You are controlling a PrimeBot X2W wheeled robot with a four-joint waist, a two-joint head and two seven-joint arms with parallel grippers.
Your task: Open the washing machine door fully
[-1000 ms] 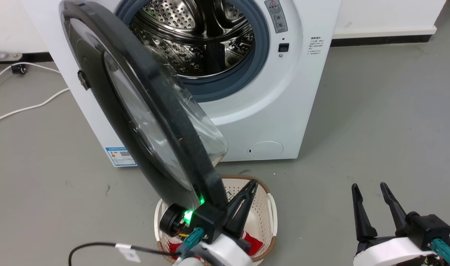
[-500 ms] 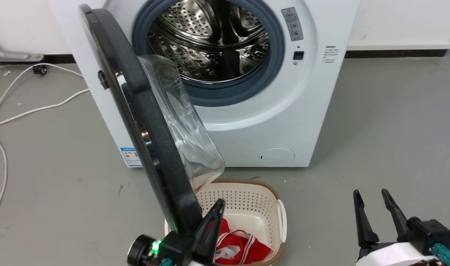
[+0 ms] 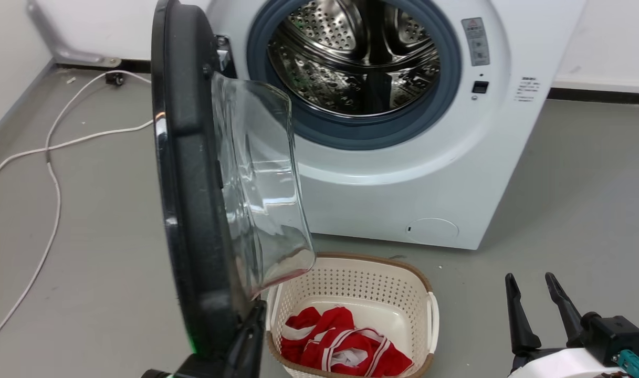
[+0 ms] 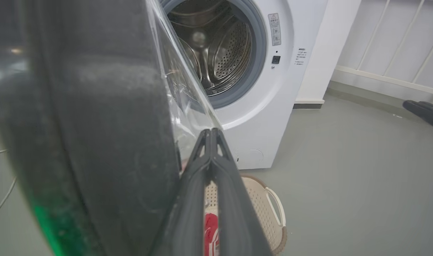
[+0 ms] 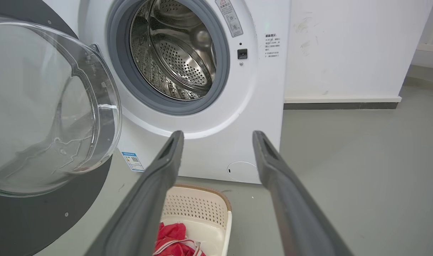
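The washing machine door [image 3: 193, 210] is a glossy black ring with a bulging clear glass bowl [image 3: 256, 178]. It stands swung out on its left-hand hinge, nearly edge-on to the head view and about square to the machine front [image 3: 456, 173]. My left gripper [image 3: 257, 310] is shut with nothing between its fingers. It lies against the inner side of the door's lower rim. In the left wrist view the closed fingertips [image 4: 211, 132] run alongside the door [image 4: 95, 124]. My right gripper [image 3: 530, 278] hangs open at the lower right, away from the door [image 5: 31, 220], its fingers spread [image 5: 218, 134].
The steel drum opening [image 3: 356, 63] with its grey rubber ring is uncovered. A cream perforated basket [image 3: 351, 278] holding red and white cloth [image 3: 340, 341] stands on the grey floor just below the door. White cables [image 3: 51, 157] trail on the floor at the left.
The door has swung further out to the left, from slanted across the drum to nearly edge-on, with my shut left gripper following it. The head camera has shifted too. The right gripper has moved a little sideways.
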